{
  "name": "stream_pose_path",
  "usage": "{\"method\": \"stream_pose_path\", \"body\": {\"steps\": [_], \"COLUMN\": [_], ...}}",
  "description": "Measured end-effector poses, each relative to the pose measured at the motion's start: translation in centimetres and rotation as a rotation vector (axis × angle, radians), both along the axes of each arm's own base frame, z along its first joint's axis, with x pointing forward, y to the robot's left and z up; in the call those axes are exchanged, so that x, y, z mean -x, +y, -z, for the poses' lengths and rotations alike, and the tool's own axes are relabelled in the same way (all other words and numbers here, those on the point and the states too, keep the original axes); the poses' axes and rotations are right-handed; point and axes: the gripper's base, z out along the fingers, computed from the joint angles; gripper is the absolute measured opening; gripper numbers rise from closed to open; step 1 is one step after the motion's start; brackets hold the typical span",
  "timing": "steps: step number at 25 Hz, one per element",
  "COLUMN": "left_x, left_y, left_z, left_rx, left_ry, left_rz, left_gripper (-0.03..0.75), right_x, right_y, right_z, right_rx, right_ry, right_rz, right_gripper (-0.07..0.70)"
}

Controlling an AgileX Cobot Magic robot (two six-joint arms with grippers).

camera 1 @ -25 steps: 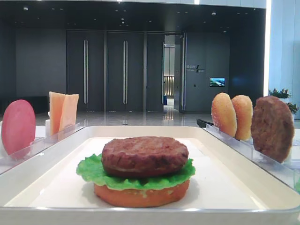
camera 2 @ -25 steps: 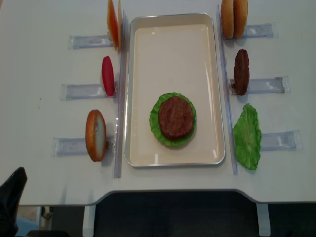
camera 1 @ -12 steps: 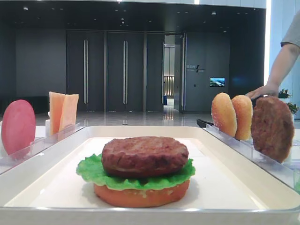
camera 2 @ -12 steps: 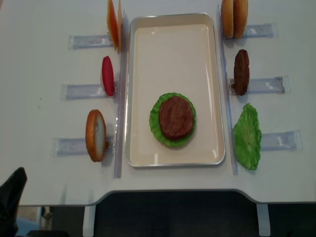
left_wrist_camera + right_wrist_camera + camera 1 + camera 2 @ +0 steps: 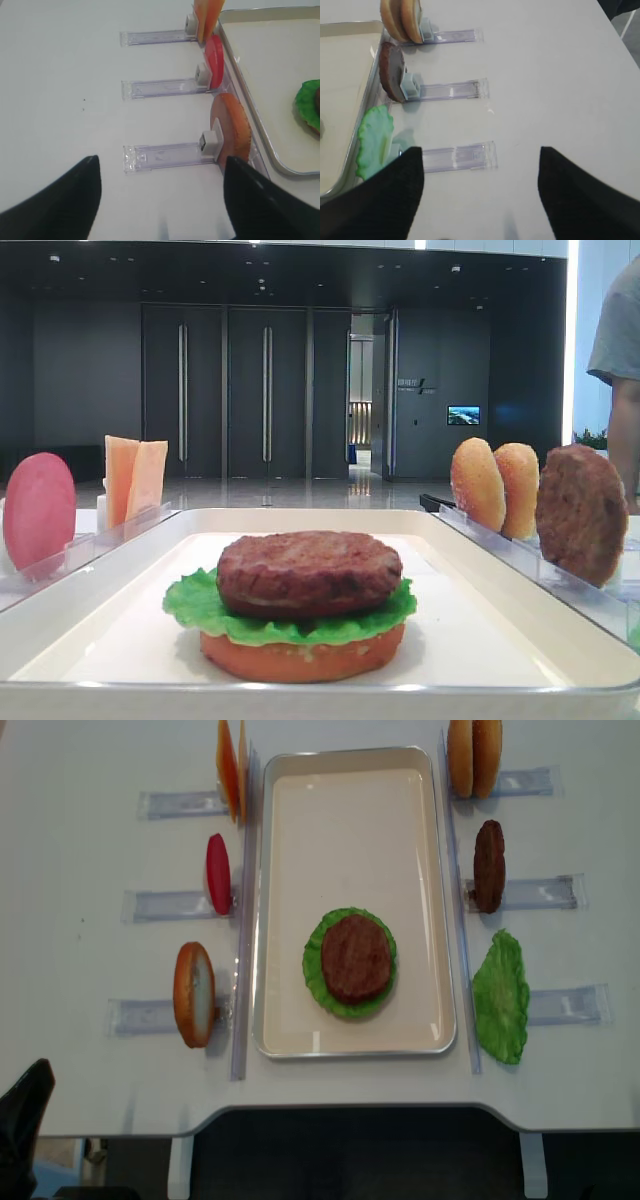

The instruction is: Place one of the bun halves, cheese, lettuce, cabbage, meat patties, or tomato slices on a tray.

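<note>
The white tray [image 5: 350, 810] holds a stack: bun half [image 5: 300, 660], lettuce [image 5: 190, 605] and a meat patty [image 5: 355, 958] on top. Left of the tray, cheese [image 5: 230, 768], a tomato slice [image 5: 217, 873] and a bun half [image 5: 193, 994] stand in racks. On the right stand two bun halves [image 5: 473, 758], a patty [image 5: 489, 865] and lettuce [image 5: 500, 997]. My right gripper [image 5: 480, 150] hangs open over bare table beside the lettuce [image 5: 372, 142]. My left gripper [image 5: 161, 158] is open too, short of the bun half [image 5: 232, 125]. Neither holds anything.
Clear acrylic racks [image 5: 455, 157] stick out sideways from both long sides of the tray. A person [image 5: 620, 360] stands at the far right of the front view. A dark shape [image 5: 25, 1120] shows off the table's lower left corner.
Half a second ago a person's hand reached down well beyond the right rack; it has drawn back and the person stands upright. The food has not moved.
</note>
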Motion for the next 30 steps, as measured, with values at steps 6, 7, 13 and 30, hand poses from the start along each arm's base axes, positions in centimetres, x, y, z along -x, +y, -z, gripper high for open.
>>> {"method": "stream_pose_path", "body": {"steps": [6,7,13,30], "left_x": [0.00,0.00,0.00,0.00], "left_y": [0.00,0.00,0.00,0.17], "left_z": [0.00,0.00,0.00,0.01], "left_rx": [0.000,0.000,0.000,-0.018], "left_ry": [0.000,0.000,0.000,0.000], "left_rz": [0.000,0.000,0.000,-0.012], "left_gripper": [0.578,0.578,0.578,0.578], "right_x": [-0.15,-0.16,-0.17,-0.18], "right_y": [-0.01,-0.01,0.00,0.00], "right_z": [0.07,0.06,0.03,0.03], "right_rx": [0.009,0.011,0.011,0.010], "right_ry": [-0.009,-0.010,-0.013,-0.014], "right_rz": [-0.005,-0.006,-0.007,-0.007], "right_gripper": [0.472,0.472,0.470,0.468]}}
